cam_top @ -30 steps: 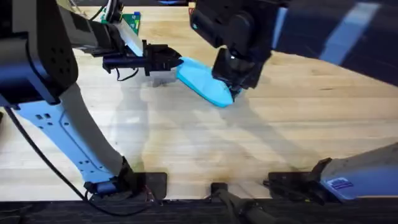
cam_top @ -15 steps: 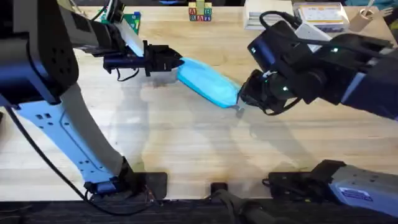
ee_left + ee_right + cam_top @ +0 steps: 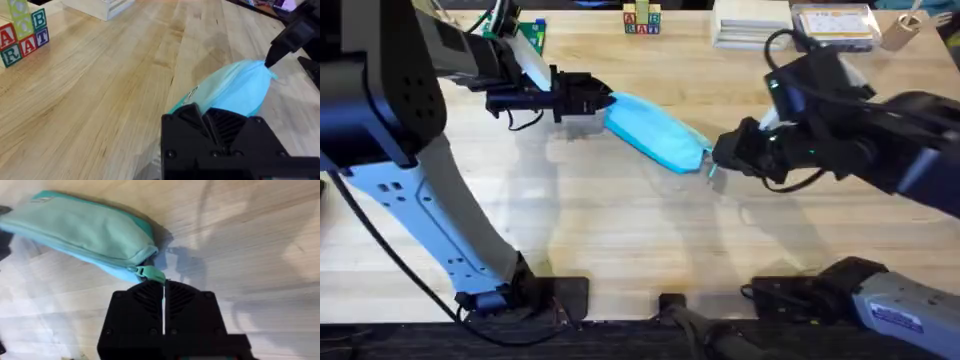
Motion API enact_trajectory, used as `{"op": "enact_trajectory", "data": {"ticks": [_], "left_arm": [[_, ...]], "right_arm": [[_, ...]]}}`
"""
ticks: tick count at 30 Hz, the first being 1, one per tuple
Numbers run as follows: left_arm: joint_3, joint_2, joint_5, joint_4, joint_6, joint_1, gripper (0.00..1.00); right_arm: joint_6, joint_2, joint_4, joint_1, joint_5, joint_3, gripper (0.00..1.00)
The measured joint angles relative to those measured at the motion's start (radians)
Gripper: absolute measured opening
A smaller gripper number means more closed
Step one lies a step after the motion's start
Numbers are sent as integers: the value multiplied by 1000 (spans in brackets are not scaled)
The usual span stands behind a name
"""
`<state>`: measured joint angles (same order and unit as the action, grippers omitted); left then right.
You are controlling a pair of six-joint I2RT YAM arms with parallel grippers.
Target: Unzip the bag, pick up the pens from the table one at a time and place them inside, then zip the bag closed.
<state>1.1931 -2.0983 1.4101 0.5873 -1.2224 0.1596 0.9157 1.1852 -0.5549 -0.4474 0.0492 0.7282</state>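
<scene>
The light-blue bag (image 3: 655, 135) lies slanted on the table (image 3: 620, 230) between both arms. My left gripper (image 3: 605, 102) is shut on the bag's left end; in the left wrist view the bag (image 3: 235, 90) runs out from that gripper (image 3: 202, 112). My right gripper (image 3: 713, 160) sits at the bag's right end. In the right wrist view the teal zipper pull (image 3: 150, 273) leads from the bag (image 3: 85, 230) into my right gripper (image 3: 164, 282), whose fingers are pressed together on it. The pens are out of view.
Alphabet blocks (image 3: 641, 20) stand at the table's far edge, also seen from the left wrist (image 3: 22, 35). A white box (image 3: 750, 22) and a tray of items (image 3: 835, 20) sit at the back right. A green object (image 3: 532, 35) lies behind the left arm.
The right arm swung from over the bag out to the right and came down, its gripper now at the bag's right tip. The left arm and bag stayed put.
</scene>
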Motion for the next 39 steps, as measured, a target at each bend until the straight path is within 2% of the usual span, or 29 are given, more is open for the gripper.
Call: {"op": "enact_trajectory", "data": {"ticks": [1, 2, 4, 6, 7, 8, 10, 11, 12, 21, 24, 28, 31, 33, 37, 38, 39], "left_arm": [[0, 0, 0, 0, 0, 0, 42], [0, 0, -1, -1, 0, 2, 42], [0, 0, -1, -1, 0, 2, 42], [0, 0, -1, -1, 0, 2, 42], [0, 0, -1, -1, 0, 2, 42], [0, 0, -2, -1, 0, 2, 42], [0, 0, -4, -1, 0, 2, 42], [0, 0, -4, -1, 0, 2, 42], [0, 0, -4, -1, 0, 2, 42], [0, 0, -4, -1, 0, 2, 42], [0, 0, -5, -1, 0, 2, 42], [0, 0, -4, -1, 0, 2, 42], [0, 0, -4, -1, -1, 2, 43], [0, 0, -3, -5, -1, 2, 216], [0, 0, -3, -5, 0, 8, 835], [0, 0, -3, -3, 2, 9, 953], [0, 0, -3, -3, 2, 10, 982]], "right_arm": [[-11, -22, -2, 0, 0, -1, 30], [-51, -113, -17, 1, -3, -4, 30], [-64, -137, -18, 1, -3, -4, 30], [-87, -167, -27, 1, -4, -4, 94], [-92, -172, -35, 1, -6, -4, 170], [-101, -183, -65, 3, -8, -4, 540], [-103, -195, -86, 4, -8, -4, 835], [-107, -203, -94, 4, -8, -5, 946], [-109, -216, -101, 4, -8, -5, 985], [-169, -415, -138, 4, -9, -5, 997], [-301, -563, -141, 4, -7, -5, 997], [-382, -615, -142, 4, -2, -5, 997], [-520, -636, -143, 4, 1, -5, 997], [-564, -636, -143, 4, 0, -4, 997], [-653, -636, -142, 4, 0, -4, 997], [-674, -636, -142, 4, 0, -4, 997], [-690, -636, -142, 4, 0, -4, 997]]}}
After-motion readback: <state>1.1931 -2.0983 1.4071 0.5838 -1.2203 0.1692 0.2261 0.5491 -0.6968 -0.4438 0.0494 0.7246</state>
